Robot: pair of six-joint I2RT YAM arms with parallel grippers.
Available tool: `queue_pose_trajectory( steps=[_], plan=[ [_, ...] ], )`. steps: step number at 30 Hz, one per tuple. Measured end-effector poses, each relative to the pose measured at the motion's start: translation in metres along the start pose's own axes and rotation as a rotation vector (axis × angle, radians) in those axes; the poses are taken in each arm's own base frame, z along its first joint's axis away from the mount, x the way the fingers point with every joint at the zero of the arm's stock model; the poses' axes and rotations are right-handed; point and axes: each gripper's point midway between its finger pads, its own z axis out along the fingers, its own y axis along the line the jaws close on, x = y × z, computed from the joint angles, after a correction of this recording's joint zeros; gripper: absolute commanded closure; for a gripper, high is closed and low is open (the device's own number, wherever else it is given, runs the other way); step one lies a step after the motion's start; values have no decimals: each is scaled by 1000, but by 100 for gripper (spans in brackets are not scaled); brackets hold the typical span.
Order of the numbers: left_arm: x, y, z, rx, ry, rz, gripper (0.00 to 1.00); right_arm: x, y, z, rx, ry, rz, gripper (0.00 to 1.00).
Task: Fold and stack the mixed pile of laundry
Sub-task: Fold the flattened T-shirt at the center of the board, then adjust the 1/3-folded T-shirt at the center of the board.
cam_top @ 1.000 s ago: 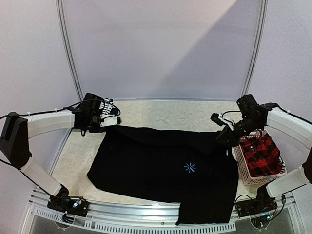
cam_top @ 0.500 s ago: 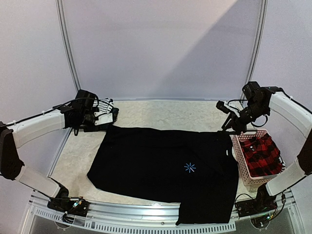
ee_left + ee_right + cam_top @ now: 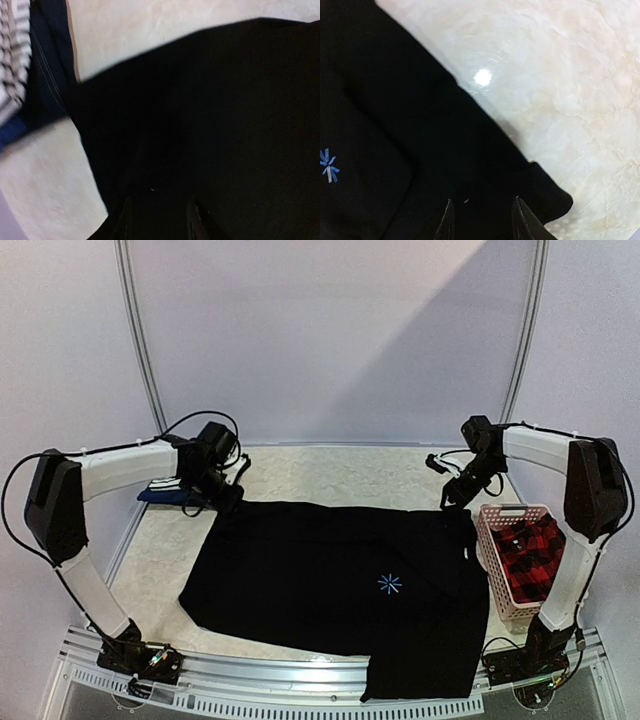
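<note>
Both left fingers (image 3: 201, 227) and right fingers (image 3: 523, 225) hang parted over the black shirt (image 3: 340, 580).

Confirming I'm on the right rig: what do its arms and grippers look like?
The left arm and right arm share white tubular links, boxy black joint housings and loose black cables. The left gripper and right gripper have dark, slim fingers. No markings show.
</note>
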Motion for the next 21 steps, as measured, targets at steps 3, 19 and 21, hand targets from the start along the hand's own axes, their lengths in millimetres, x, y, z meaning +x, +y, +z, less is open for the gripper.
queue_pose_trajectory(
  steps=[3,19,21],
  plan=[
    [44,-14,11,41,96,-131,63,8,-10,21,33,58,11,61],
    [173,-43,10,-33,285,-472,65,25,-17,46,59,142,15,60],
    [186,-48,11,-63,301,-464,65,25,-16,46,56,141,15,60]
  ],
)
